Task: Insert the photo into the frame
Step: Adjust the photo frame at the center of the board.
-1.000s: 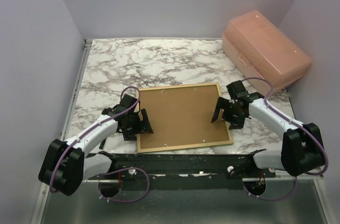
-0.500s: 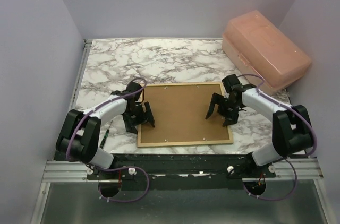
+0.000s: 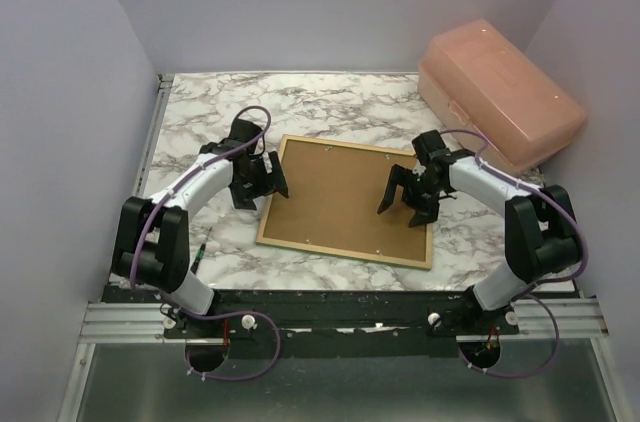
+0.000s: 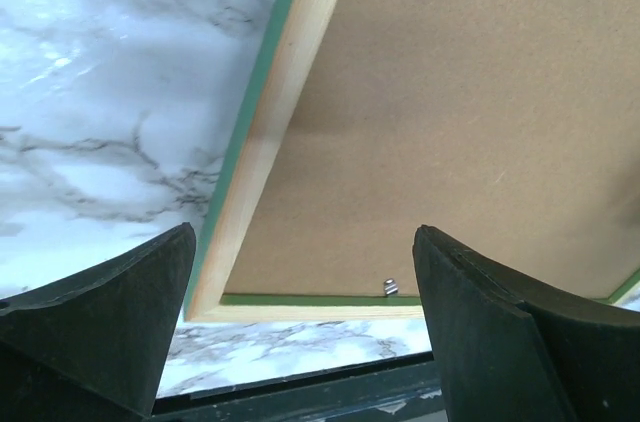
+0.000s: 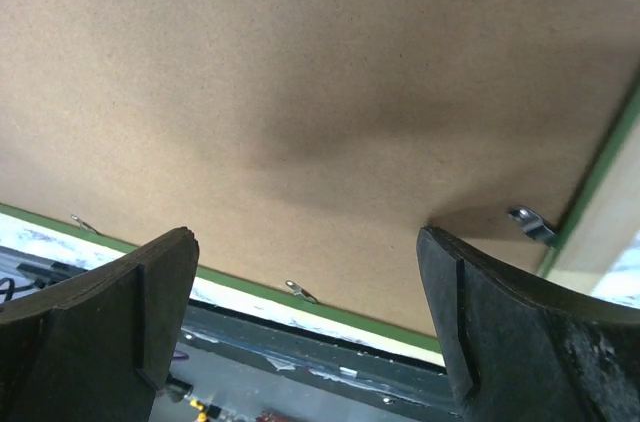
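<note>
Nearest is a black rail (image 3: 330,304) along the near edge of the marble desk (image 3: 200,112). A thin dark stick (image 3: 197,258), too small to make out, lies on the marble towards the near left corner. Just beyond the rail the frame (image 3: 343,254) lies flat on the desk with its pale wood back up. It is turned askew, so its near right corner comes closest to the rail. A brown backing board (image 3: 335,197) fills its opening, with small metal tabs (image 5: 530,223) along the inner edge. In the left wrist view a strip of green runs down the frame's outer side. The left fingers (image 4: 100,327) are spread wide and grip nothing. They sit at the frame's left rail, about halfway along it; whether they touch the wood I cannot tell. The right fingers (image 5: 520,332) are likewise parted and empty, hanging over the board just inside the right rail, with a soft shadow on the board beneath them. Farthest back, at the right by the wall, stands a pink lidded box (image 3: 500,92), apart from the frame
</note>
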`<act>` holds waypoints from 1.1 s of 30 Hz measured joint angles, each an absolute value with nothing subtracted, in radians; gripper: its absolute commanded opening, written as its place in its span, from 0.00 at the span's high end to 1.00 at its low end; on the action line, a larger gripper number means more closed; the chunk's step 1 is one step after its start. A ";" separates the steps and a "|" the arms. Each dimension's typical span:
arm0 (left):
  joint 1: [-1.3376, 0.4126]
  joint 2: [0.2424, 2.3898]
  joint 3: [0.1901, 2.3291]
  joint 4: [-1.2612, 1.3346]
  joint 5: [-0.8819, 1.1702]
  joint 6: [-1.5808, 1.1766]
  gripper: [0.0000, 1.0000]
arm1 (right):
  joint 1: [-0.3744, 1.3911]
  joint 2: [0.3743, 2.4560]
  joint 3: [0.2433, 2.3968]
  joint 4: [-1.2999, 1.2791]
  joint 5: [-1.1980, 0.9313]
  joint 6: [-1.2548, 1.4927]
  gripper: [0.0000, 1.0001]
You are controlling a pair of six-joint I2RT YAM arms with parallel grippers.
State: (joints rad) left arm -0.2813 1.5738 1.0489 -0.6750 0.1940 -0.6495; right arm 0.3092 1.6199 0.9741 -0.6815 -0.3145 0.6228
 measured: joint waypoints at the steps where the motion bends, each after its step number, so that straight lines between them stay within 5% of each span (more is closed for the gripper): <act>1: -0.281 1.552 1.045 -0.688 0.176 -0.646 0.07 | 0.313 1.606 0.972 -0.682 -0.289 0.616 0.00; 12: -0.295 1.044 0.870 -0.735 0.099 -0.634 0.01 | 0.312 1.343 0.833 -0.707 -0.040 0.639 0.00; 20: -0.315 0.708 0.686 -0.677 0.238 -0.703 0.01 | 0.305 1.490 0.809 -0.689 -0.030 0.650 0.00; 33: -0.330 0.618 0.566 -0.611 0.347 -0.768 0.01 | 0.332 1.731 1.058 -0.673 -0.207 0.597 0.00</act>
State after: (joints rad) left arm -0.3302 0.6178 0.5659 -0.6106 0.3473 -0.7685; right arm 0.3321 1.7313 1.0584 -0.6727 -0.2073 0.5972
